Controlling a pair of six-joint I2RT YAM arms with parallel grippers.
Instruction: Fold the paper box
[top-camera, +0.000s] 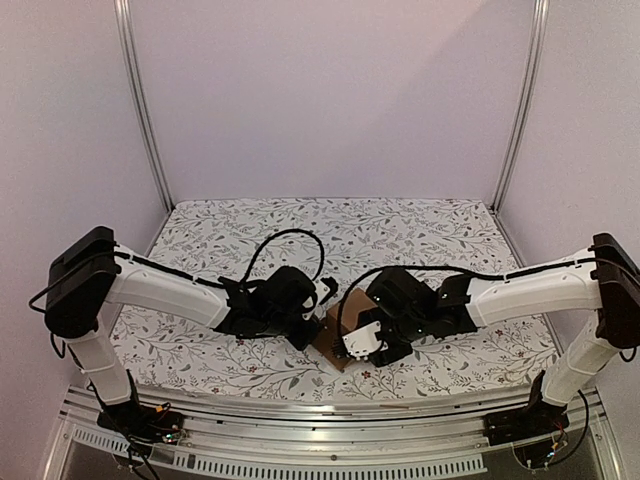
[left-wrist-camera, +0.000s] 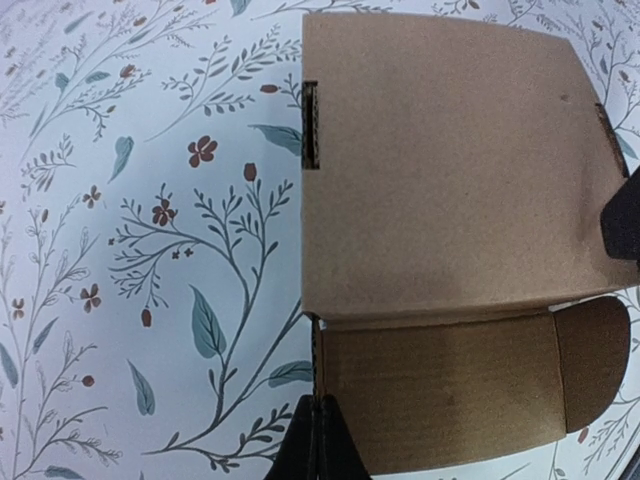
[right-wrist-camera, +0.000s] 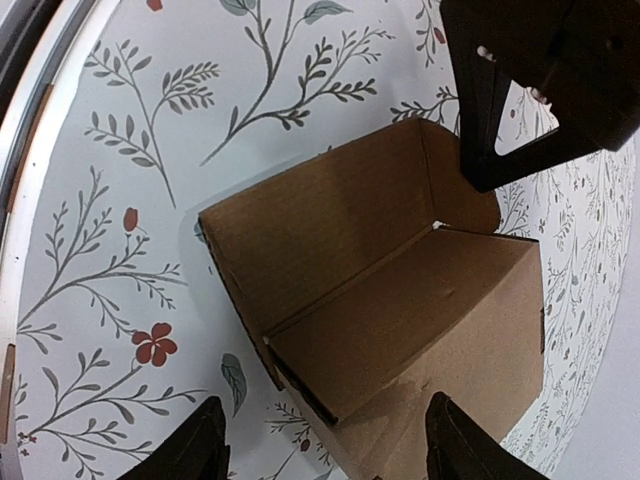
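Left end effector (left-wrist-camera: 318, 445) pressed together at bottom centre, just beside paper box (left-wrist-camera: 440, 200). Right end effector (right-wrist-camera: 325, 445) spread over the box's near corner, pinching nothing. Box half-folded, mid-frame on floral desk (top-camera: 250, 230). Likely light, stiff, slides easily; grab raised flap (right-wrist-camera: 330, 235) edge. Pale walls (top-camera: 330, 90), metal posts (top-camera: 140, 100).
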